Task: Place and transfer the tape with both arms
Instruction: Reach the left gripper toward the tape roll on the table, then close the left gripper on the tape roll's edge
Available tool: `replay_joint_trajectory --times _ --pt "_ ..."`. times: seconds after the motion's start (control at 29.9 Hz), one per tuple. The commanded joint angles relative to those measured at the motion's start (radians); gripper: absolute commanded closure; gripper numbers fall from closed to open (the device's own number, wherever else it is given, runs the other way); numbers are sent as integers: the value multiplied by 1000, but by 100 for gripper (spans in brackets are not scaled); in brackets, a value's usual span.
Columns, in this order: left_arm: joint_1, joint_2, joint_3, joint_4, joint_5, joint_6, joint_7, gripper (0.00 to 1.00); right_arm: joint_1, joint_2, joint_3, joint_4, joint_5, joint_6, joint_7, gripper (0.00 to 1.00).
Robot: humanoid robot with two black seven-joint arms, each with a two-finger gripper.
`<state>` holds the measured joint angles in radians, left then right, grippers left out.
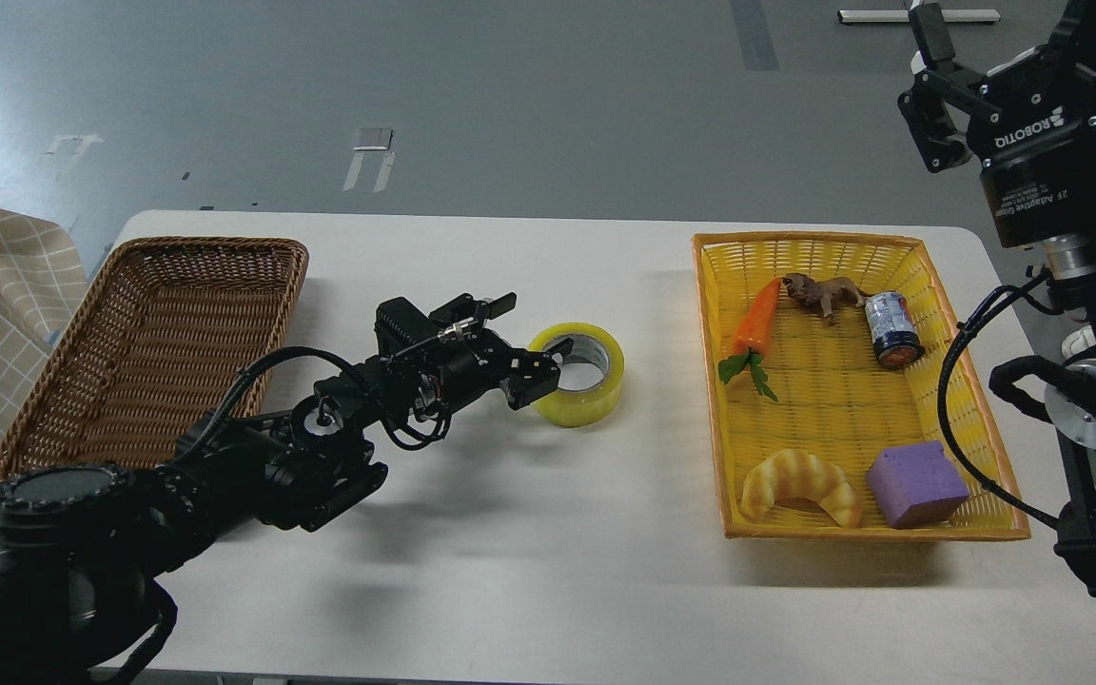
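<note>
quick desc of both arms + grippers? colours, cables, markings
Both arms are black and jointed, with loose black cables. The left gripper is black, two-fingered. The right gripper sits on a black cylindrical wrist with white ROBOTIQ lettering, above silver metal joints.

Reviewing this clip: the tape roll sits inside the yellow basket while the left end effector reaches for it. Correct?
Not quite. In the head view the tape roll sits on the white table, between the two baskets, not inside the yellow basket. The left end effector is indeed at the roll.

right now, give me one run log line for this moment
left tool: open, at tape rim | tape: on table, between baskets | right tool: open, raised above yellow basket | brown basket: no tape
</note>
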<state>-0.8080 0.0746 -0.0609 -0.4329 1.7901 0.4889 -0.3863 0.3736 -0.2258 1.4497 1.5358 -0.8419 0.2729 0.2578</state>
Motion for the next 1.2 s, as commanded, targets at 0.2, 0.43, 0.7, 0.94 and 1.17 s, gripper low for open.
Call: replay_joint_trajectory --times 0.2,0.43,0.7,0.94,1.17 --pt "-33 -12 42 13 -24 -36 -39 2 -64 -3 18 4 0 0 1 1" --pt "-53 -13 42 13 -28 -72 -55 3 -82 -3 18 4 -3 0 1 1" --pt "-73 -32 44 14 -58 -151 -85 3 -110 -4 20 6 -3 0 6 1" --pt "-97 -75 107 97 -60 -164 -89 3 -127 -6 21 7 -3 0 9 1" --pt "-103 -75 121 194 -63 -164 -102 3 -148 -6 21 9 -3 0 14 1"
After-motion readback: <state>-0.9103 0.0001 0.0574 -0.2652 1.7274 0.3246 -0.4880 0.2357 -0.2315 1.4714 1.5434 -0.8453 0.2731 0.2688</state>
